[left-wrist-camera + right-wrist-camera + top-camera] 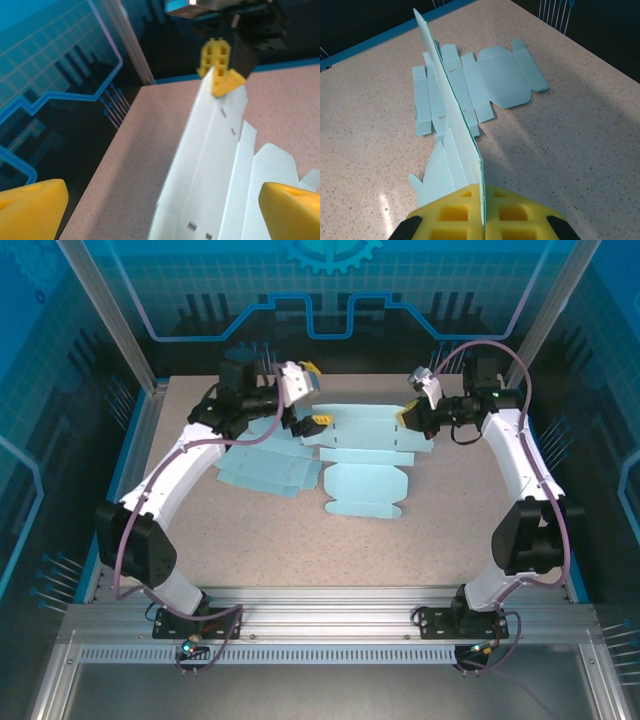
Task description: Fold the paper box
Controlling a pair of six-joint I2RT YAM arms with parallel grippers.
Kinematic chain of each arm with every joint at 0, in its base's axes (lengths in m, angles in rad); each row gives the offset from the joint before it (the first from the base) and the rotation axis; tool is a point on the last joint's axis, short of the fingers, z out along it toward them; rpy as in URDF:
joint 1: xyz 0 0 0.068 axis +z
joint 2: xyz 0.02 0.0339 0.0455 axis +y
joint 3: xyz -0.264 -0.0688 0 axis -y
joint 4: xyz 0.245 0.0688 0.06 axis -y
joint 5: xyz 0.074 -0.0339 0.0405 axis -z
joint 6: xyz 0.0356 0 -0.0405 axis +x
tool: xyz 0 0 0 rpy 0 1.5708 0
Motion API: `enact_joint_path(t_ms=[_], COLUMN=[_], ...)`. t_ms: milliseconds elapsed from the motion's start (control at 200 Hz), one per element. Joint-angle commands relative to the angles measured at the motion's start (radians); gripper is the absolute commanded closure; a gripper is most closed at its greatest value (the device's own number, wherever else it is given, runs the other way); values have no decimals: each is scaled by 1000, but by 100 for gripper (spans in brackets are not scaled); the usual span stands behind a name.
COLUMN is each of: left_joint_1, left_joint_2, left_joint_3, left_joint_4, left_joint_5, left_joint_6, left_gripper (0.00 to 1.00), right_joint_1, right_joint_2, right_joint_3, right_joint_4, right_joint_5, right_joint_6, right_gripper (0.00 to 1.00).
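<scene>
The paper box (pixel 375 435) is a light blue flat blank at the back of the table. My right gripper (pixel 412 417) is shut on its right end. In the right wrist view the yellow pads (pixel 455 217) pinch the paper box (pixel 452 115), which runs away from them standing on its edge. My left gripper (pixel 315 396) stands open at the blank's left end. In the left wrist view its yellow fingertips (pixel 30 205) sit wide apart at the bottom corners, with the paper box (pixel 215 165) running between them, untouched, up to the right gripper (pixel 220 70).
One more light blue blank lies flat on the speckled table, at the left (pixel 265 470). It shows in the right wrist view too (pixel 505 75). Blue frame rails and clear walls border the table.
</scene>
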Motion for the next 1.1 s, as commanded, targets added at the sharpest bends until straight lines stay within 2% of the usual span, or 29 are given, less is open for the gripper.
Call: enact_joint_path(t_ms=[0,145,285,340,515,640,790,975,1046,1096], left_joint_1=[-33,-68,-111,-120,-124,-124,-124,-124,-124,-124], left_joint_2=[87,182,232,243,266,263,263,259,256,248], left_joint_3=[101,243,288,294,307,302,295,272,255,234], left_joint_4=[-216,-347,-395,-393,-381,-364,-347,-326,-308,-289], left_joint_5=[-78,-72,-121,-142,-171,-177,-189,-197,-199,-194], left_joint_6=[122,156,210,216,203,195,187,179,177,178], left_gripper=[2,10,20,25,49,53,72,90,94,95], right_joint_1=[30,58,65,68,80,79,79,80,79,79], right_joint_2=[-41,-61,-66,-65,-61,-52,-42,-25,-20,-23], right_joint_3=[-12,-28,-30,-27,-24,-24,-25,-24,-30,-39], right_joint_4=[15,21,23,21,18,17,15,8,8,16], right_joint_5=[12,43,37,35,46,48,43,49,54,57], right_joint_6=[-2,-8,-5,-4,-12,-14,-11,-10,1,22], right_gripper=[100,100,100,100,100,100,100,100,100,92])
